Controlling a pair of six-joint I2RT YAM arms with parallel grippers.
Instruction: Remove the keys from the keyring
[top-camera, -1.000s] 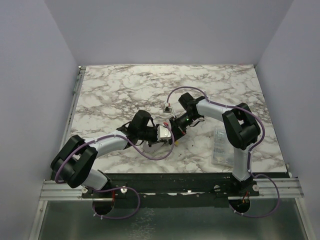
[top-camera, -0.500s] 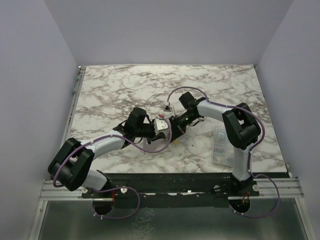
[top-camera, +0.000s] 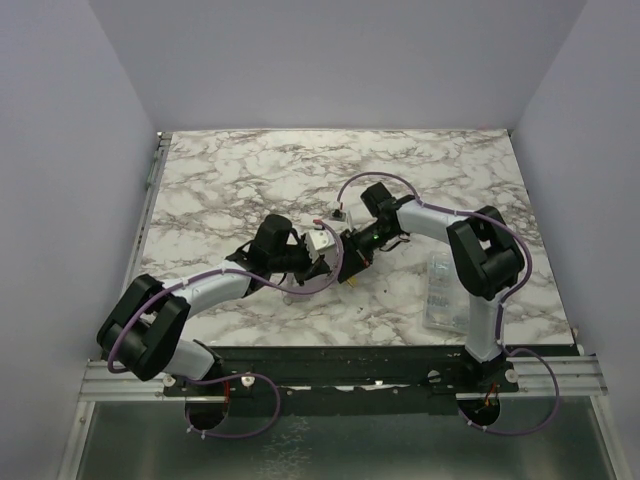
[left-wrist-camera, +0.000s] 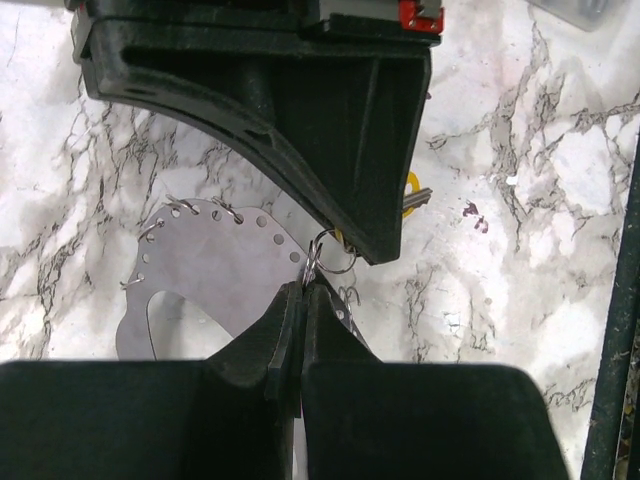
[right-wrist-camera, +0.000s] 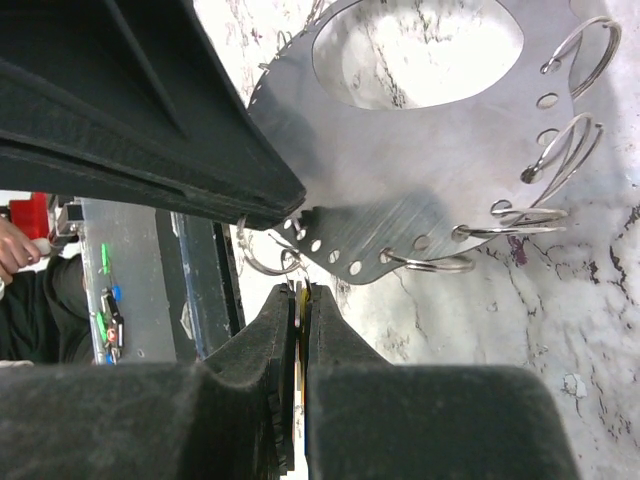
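**Clerk:** Where this moment differs from a second ago, enter that first.

**Checker:** Entry 1 — the left arm (top-camera: 215, 290): its wrist has swung toward the far side of the table (top-camera: 230, 170). Its white camera block (top-camera: 320, 238) now sits higher in the top view, close against the wrist of the right arm (top-camera: 480, 260). That right arm shows no visible change. The clear box (top-camera: 441, 290) lies where it lay, at the near right.

**Clerk:** Counts?

**Checker:** One keyring (left-wrist-camera: 220, 260): a flat grey plate with an oval cutout and holes along its rim. Of the wire loops (right-wrist-camera: 560, 145) through those holes, at least five show in the right wrist view. One key (left-wrist-camera: 412, 192) seen, yellow-headed. Two grippers.

**Clerk:** Fingers?

**Checker:** On the left gripper (left-wrist-camera: 301, 292) they are pressed together on the small loop (left-wrist-camera: 335, 258) at the keyring's edge. On the right gripper (right-wrist-camera: 300, 298) they are pressed together with a thin yellow sliver between the tips — the key, edge-on.

**Clerk:** Place and heading?

**Checker:** The keyring is held up off the marble at mid-table, where the two grippers meet. In the left wrist view its long axis runs from the pinched loop down to the lower left. The key sits just beside that loop, with its grey blade pointing right in that view.
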